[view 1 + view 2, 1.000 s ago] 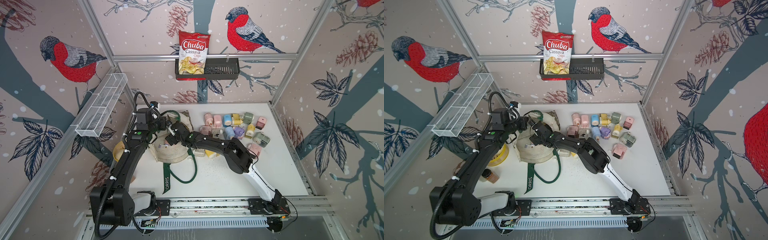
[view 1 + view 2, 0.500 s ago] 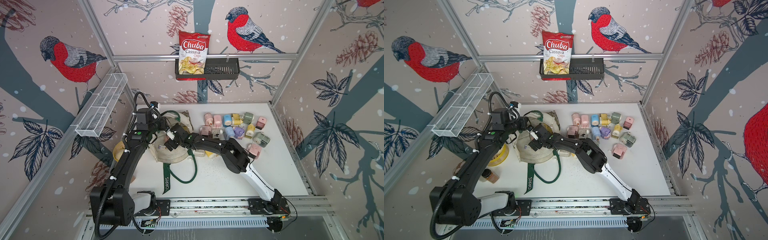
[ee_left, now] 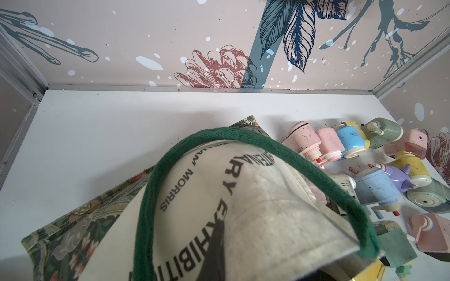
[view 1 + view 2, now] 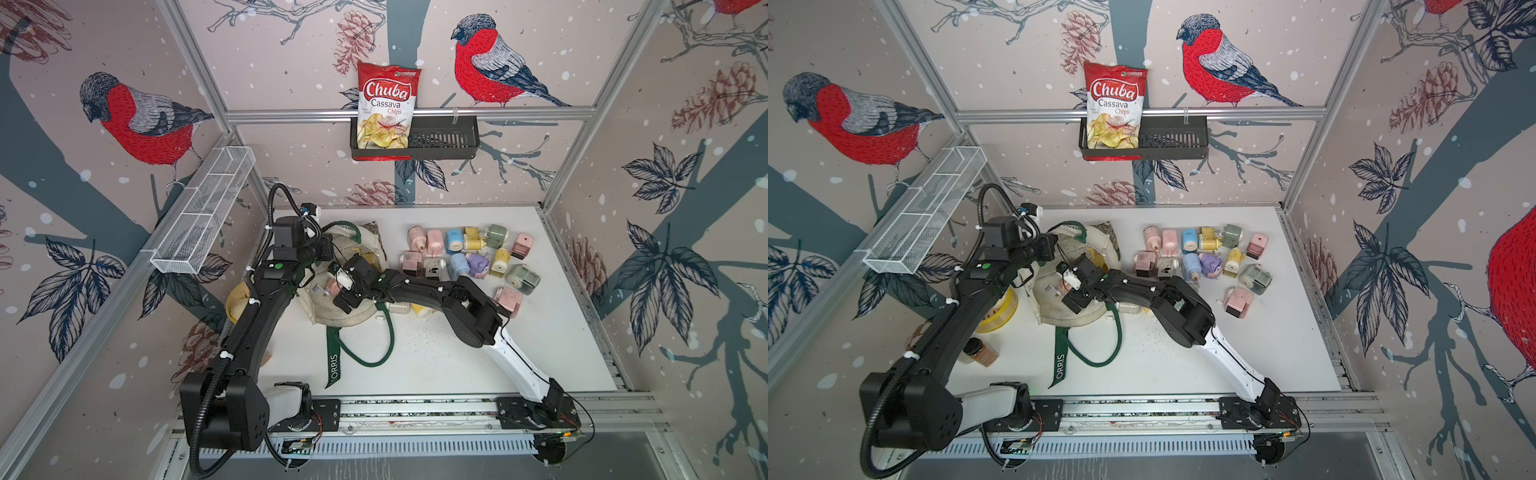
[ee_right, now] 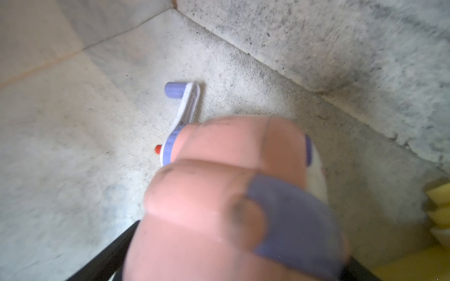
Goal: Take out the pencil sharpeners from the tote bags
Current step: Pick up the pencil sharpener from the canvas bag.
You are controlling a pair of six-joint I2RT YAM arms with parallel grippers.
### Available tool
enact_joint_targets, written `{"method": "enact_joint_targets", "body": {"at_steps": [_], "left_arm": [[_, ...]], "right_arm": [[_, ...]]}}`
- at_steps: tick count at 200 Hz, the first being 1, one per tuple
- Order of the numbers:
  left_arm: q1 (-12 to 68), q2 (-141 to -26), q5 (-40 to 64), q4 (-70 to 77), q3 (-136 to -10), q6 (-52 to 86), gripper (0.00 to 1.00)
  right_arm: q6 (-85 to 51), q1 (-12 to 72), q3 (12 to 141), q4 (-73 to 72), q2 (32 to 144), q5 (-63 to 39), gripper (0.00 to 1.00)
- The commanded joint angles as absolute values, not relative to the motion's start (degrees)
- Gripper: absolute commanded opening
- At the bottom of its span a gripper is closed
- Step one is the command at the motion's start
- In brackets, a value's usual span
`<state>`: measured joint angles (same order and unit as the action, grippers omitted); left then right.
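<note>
One pink sharpener [image 5: 231,185] down in the tote bag [image 4: 349,319].
The left claw [image 4: 330,251] is clenched on the bag's rim, holding it up. The right claw [image 4: 338,291] is inside, jaws wide either side of the pink sharpener; whether they pinch it I can't tell. More sharpeners [image 4: 465,257] lie clustered on the table [image 4: 457,365] beside the bag.

Top pair overhead, same scene; wrists near tote [image 3: 243,219].

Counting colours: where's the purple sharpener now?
In both top views, the purple sharpener lies on the table right of the tote bag, between a blue sharpener and a yellow sharpener.
</note>
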<state>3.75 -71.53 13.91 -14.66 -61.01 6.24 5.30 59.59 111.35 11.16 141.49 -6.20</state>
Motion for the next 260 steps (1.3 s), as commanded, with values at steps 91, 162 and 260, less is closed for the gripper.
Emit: {"method": "enact_joint_targets", "body": {"at_steps": [91,162,260], "left_arm": [[3.52,-71.57,14.32,-12.04,-61.15,6.78,0.0],[3.56,-71.64,14.15,-12.16,-61.2,6.77,0.0],[3.52,-71.86,13.99,-12.35,-61.31,6.81,0.0]], "right_arm": [[2.74,60.07,116.07,6.38,144.84,2.68,1.0],[4.44,61.24,115.59,5.62,143.49,0.61,0.75],[1.44,64.59,97.34,1.86,127.85,3.33,0.61]]}}
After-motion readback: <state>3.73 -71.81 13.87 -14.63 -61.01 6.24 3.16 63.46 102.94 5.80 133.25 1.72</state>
